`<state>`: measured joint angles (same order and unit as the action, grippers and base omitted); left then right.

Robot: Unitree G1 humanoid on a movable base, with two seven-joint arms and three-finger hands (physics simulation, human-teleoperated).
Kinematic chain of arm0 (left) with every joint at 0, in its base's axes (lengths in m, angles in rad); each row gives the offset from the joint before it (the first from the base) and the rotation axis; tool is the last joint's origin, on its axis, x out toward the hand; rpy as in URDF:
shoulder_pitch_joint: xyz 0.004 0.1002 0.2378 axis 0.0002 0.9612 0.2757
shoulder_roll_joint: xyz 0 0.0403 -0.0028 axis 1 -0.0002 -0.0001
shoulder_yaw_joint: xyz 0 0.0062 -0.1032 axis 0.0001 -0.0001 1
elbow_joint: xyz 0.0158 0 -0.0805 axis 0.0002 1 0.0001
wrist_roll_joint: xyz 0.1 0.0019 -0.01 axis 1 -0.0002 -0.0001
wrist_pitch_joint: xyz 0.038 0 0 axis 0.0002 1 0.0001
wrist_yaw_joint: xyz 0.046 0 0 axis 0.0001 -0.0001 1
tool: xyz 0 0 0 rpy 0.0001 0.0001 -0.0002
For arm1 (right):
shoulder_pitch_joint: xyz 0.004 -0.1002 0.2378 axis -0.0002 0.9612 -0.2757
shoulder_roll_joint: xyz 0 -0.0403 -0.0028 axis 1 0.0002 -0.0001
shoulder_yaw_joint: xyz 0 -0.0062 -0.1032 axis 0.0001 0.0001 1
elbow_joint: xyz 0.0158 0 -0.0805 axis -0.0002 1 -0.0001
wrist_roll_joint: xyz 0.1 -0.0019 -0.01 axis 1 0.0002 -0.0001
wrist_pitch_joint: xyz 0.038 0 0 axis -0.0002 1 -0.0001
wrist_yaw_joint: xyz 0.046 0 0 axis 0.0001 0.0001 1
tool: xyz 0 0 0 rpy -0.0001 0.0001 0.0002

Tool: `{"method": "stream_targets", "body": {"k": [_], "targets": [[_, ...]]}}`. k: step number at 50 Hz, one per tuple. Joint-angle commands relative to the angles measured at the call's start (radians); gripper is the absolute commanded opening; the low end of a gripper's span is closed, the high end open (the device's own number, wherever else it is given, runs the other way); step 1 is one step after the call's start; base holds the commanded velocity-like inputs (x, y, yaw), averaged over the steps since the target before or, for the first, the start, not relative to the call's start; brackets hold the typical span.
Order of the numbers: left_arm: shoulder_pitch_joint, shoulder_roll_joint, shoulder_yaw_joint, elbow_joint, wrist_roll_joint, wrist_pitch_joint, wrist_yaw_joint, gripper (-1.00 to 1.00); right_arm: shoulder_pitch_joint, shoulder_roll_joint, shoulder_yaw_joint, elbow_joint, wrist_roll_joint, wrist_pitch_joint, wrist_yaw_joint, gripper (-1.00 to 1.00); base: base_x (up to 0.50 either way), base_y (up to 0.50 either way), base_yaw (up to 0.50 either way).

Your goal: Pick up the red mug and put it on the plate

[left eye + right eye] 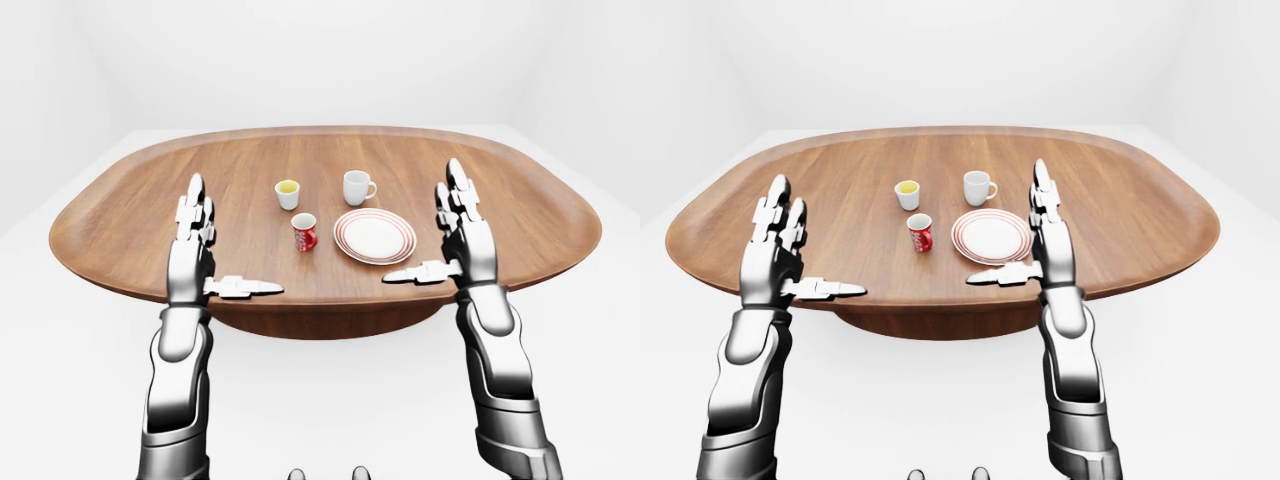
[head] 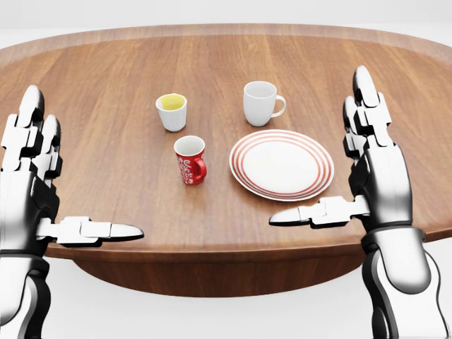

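Note:
The red mug (image 2: 191, 160) with white lettering stands upright on the wooden table (image 2: 106, 162), its handle to the right in the head view. Just right of it lies the white plate (image 2: 281, 166) with red rings, nothing on it. My left hand (image 2: 79, 169) is open at the left edge of the head view, fingers upright and thumb pointing right, well left of the mug. Open in the same way, my right hand (image 2: 323, 152) is held up beside the plate's right rim with its thumb pointing left. Neither hand touches anything.
A white mug (image 2: 260, 102) stands above the plate in the head view. A small white cup (image 2: 171, 111) with yellow inside stands above the red mug. The table's near edge (image 2: 212, 251) runs under both thumbs. White floor surrounds the table.

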<state>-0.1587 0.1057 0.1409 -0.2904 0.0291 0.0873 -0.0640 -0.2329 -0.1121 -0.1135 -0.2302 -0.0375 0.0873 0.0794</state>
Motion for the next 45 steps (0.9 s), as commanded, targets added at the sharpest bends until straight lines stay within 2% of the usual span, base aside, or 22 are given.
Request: {"method": "stream_targets", "body": {"k": [1, 18, 45], "targets": [[-0.032, 0.022, 0.022, -0.034, 0.009, 0.000, -0.006, 1.00, -0.058, -0.016, 0.000, -0.071, -0.022, 0.000, 0.022, 1.00, 0.00, 0.00, 0.00], [-0.038, 0.029, 0.034, -0.058, 0.008, 0.000, -0.010, 1.00, -0.103, -0.019, 0.014, -0.137, -0.061, 0.000, 0.044, 1.00, 0.00, 0.00, 0.00], [-0.027, 0.023, 0.028, -0.084, 0.016, 0.000, -0.015, 1.00, -0.094, -0.013, 0.020, -0.157, -0.079, 0.000, 0.063, 1.00, 0.00, 0.00, 0.00]]}}
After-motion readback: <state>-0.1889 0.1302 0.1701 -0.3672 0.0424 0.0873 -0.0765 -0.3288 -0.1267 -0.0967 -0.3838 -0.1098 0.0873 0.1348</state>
